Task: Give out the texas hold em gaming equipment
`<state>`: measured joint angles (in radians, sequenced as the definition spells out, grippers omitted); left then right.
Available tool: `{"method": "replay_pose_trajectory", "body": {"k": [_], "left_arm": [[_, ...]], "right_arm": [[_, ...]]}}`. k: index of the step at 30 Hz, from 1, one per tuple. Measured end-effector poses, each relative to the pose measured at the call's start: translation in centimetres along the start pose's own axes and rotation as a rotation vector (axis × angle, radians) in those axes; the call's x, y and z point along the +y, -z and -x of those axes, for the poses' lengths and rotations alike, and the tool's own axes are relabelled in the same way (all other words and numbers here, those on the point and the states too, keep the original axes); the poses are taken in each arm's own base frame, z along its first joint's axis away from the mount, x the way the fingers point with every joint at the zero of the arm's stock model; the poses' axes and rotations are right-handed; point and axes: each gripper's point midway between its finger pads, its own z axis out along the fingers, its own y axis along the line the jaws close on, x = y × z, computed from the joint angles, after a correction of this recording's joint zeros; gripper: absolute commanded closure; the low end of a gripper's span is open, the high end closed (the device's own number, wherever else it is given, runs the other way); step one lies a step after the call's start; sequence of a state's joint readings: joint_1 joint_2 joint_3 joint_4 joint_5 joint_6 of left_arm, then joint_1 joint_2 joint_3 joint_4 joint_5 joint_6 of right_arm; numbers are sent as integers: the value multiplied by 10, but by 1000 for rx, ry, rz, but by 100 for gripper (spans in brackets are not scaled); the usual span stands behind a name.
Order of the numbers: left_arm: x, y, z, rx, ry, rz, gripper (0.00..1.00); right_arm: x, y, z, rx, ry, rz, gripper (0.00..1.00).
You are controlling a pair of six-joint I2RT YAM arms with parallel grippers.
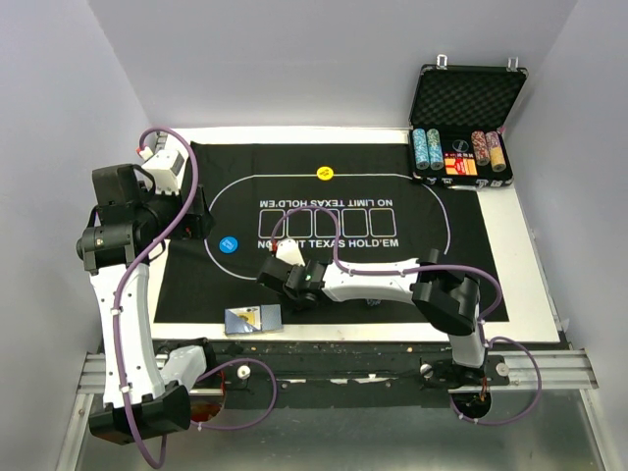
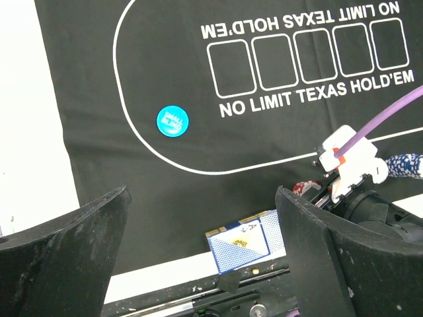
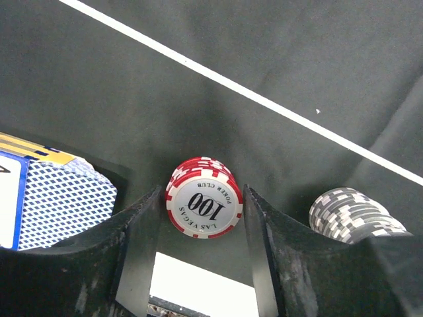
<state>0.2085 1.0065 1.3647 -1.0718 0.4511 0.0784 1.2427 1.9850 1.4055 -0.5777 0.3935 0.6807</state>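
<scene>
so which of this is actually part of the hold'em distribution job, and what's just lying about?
Job: red-and-white striped poker chip stack; grey-white striped chip stack; blue-backed playing cards; blue round button; yellow round button; cased chip rows.
Lying about: black felt mat; black foam-lined metal case.

Left gripper [image 2: 201, 211] high, wide open; right gripper [image 3: 203, 205] low (jaws partly apart).

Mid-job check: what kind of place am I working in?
Probably a lab robot cell staged for poker: plain white walls box in the table, a black felt mat printed NO LIMIT TEXAS HOLD'EM covers it, and an open chip case sits at its far right corner.
</scene>
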Motion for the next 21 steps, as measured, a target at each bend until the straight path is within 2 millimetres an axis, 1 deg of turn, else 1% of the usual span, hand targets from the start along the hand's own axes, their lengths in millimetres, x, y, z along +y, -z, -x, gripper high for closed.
{"method": "replay_pose_trajectory", "body": {"k": [6, 13, 19, 21], "left_arm": [[1, 0, -1, 3, 1, 5, 1], [0, 1, -1, -3, -2, 7, 1], [1, 1, -1, -3, -3, 8, 1], [1, 1, -1, -3, -3, 8, 1]], "right_arm": [[2, 0, 1, -3, -9, 5, 50], [2, 0, 1, -2, -16, 5, 56], [1, 3, 2, 0, -22, 3, 57], [3, 7, 7, -6, -25, 8, 57]]}}
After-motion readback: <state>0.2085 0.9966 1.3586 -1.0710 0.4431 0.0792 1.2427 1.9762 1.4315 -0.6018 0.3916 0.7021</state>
